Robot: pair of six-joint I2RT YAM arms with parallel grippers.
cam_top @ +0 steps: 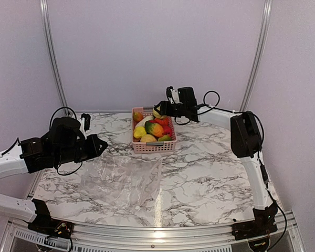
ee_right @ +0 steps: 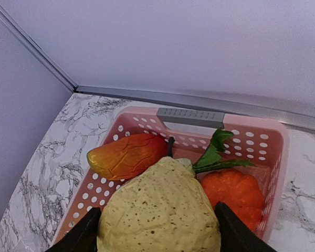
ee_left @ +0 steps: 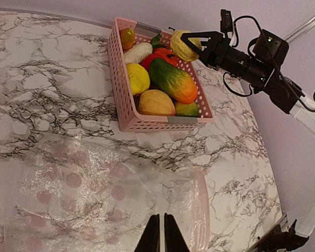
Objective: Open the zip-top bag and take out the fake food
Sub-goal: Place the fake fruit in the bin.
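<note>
From the top, we see the bag (cam_top: 123, 178) lying flat on the tabletop (cam_top: 215, 178) at lower centre; the fake food (cam_top: 154, 129) fills the pink basket (cam_top: 153, 147) above it. From the left wrist, the left jaws are together over the bag. From the right wrist, the right jaws clamp a pale lemon (ee_right: 160, 210) over the basket.

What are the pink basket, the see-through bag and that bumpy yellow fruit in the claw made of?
The pink basket looks like moulded matte plastic, with rows of round holes. The bag seems thin clear plastic film: crinkled, with glints. The yellow fruit in the right gripper looks like plastic or foam, dull and pitted.
</note>
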